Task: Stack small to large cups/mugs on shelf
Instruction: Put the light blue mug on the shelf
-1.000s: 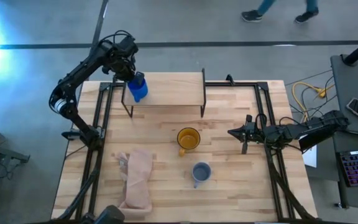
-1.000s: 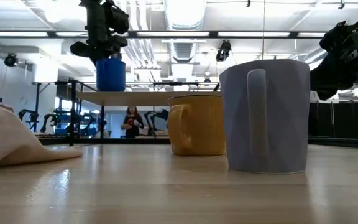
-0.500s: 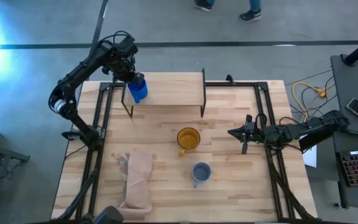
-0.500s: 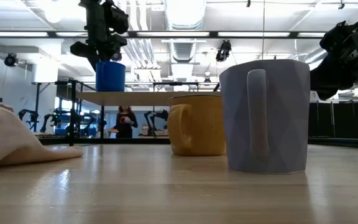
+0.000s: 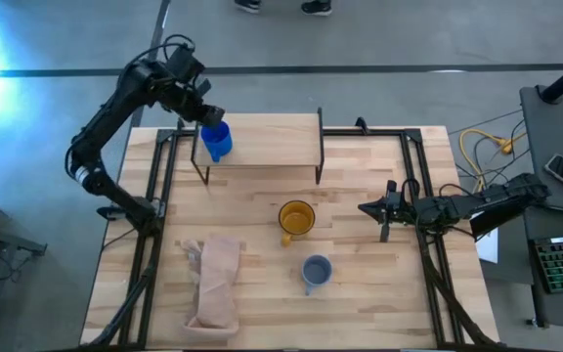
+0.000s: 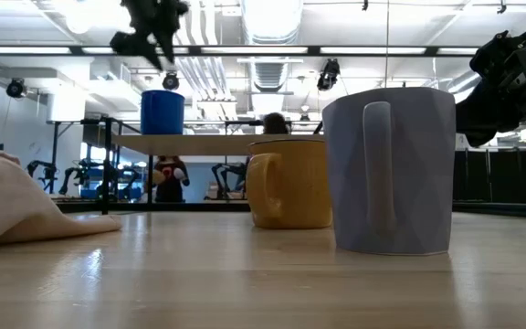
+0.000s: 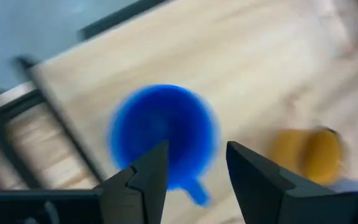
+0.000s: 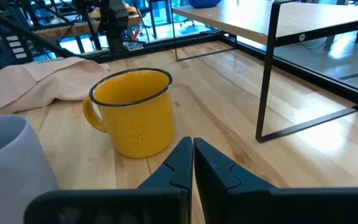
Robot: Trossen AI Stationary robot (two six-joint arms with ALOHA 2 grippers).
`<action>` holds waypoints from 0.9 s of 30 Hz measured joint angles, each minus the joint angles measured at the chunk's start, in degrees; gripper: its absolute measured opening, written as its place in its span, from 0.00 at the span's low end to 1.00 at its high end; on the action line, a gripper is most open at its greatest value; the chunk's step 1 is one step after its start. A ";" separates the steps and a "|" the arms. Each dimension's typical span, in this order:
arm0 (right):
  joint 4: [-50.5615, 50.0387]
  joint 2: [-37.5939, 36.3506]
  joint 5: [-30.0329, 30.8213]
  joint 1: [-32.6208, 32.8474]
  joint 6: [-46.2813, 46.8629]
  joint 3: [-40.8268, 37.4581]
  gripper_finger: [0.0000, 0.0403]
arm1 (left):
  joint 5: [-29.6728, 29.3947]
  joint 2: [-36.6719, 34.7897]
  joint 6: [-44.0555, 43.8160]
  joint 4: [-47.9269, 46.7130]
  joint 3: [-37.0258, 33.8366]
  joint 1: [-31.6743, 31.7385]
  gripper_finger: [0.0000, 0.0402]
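Note:
The bright blue mug [image 5: 216, 140] stands upright on its base at the left end of the light-wood shelf [image 5: 272, 137]; in the low view the blue mug [image 6: 163, 111] stands alone on the shelf board [image 6: 208, 143]. My left gripper [image 7: 194, 168] hangs open above it and touches nothing, and in the low view my left gripper [image 6: 153, 23] is well clear of the mug's rim. The yellow-orange mug [image 5: 296, 217] and the grey-blue mug [image 5: 316, 269] stand on the tabletop. My right gripper [image 5: 368, 207] rests shut near the table's right side, level with the yellow-orange mug [image 8: 132, 112].
A tan cloth bag [image 5: 218, 284] lies on the table's near left part. The shelf's thin black legs [image 8: 267, 74] stand to the left of my right gripper, toward the far edge. A person [image 6: 167, 174] shows in the room behind the table.
My left gripper has opened and let go of the blue mug, then risen above it and drawn back toward the table's far left corner. The blue mug has stayed upright on the shelf's left end. A person has walked past behind the table.

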 joint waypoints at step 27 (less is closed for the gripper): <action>0.00 0.01 0.01 -0.01 0.01 0.00 0.02 | -2.82 -7.58 -4.99 17.49 -10.61 -29.92 0.36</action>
